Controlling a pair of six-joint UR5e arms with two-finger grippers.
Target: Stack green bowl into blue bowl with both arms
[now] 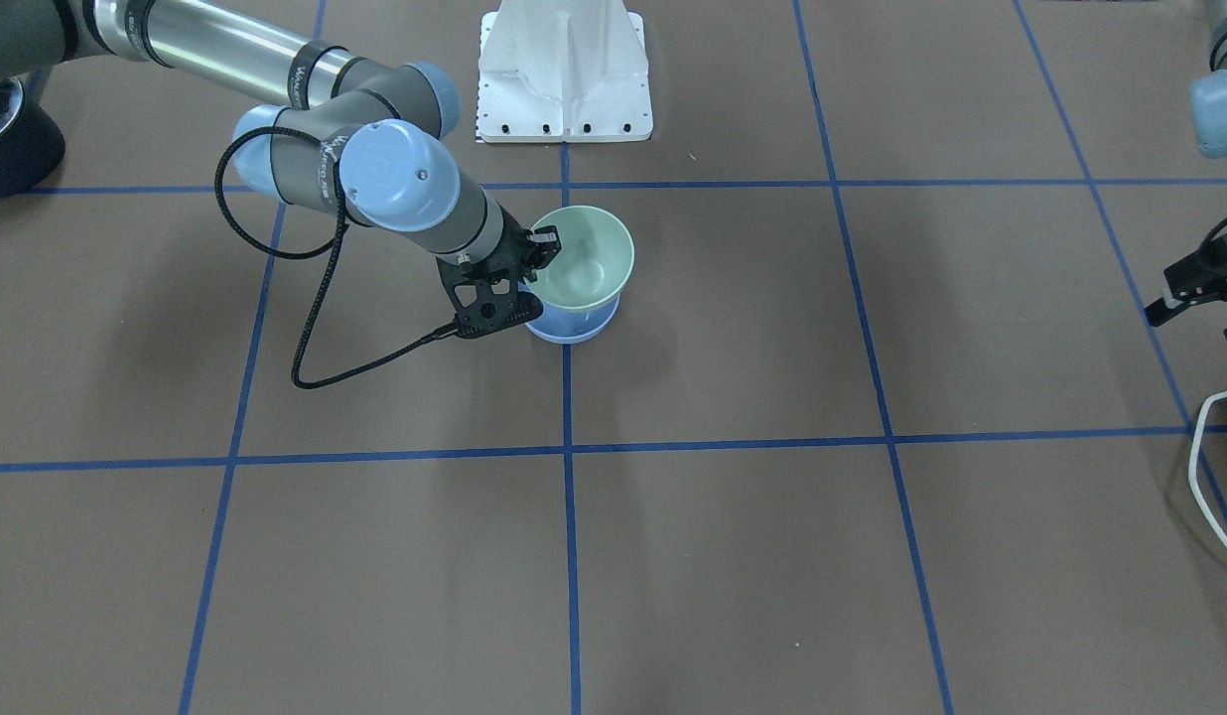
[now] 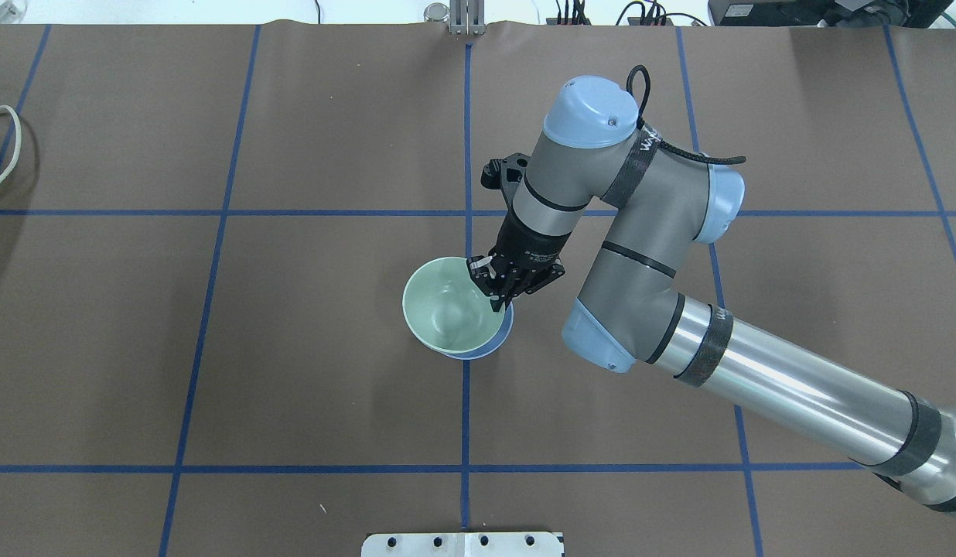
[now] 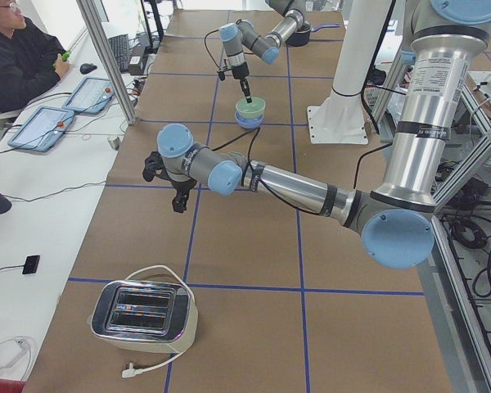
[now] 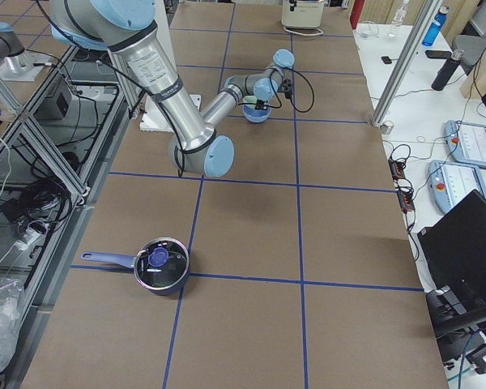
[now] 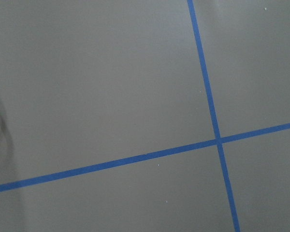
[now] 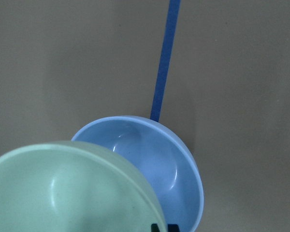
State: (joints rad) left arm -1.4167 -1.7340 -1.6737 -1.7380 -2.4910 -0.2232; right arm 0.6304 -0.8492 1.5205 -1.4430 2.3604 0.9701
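Observation:
My right gripper (image 1: 544, 250) is shut on the near rim of the green bowl (image 1: 586, 260) and holds it tilted just over the blue bowl (image 1: 574, 326), which stands on the table. In the overhead view the green bowl (image 2: 445, 309) covers most of the blue bowl (image 2: 503, 334), with the right gripper (image 2: 489, 288) at its rim. The right wrist view shows the green bowl (image 6: 63, 193) offset above the blue bowl (image 6: 169, 164). My left gripper (image 1: 1197, 313) hangs open and empty at the table's far side, well away from both bowls.
The white pedestal base (image 1: 564, 79) stands behind the bowls. A white cable (image 1: 1207, 467) lies near the left gripper. A toaster (image 3: 143, 311) sits at the table's left end. A lidded pot (image 4: 162, 266) sits at the right end.

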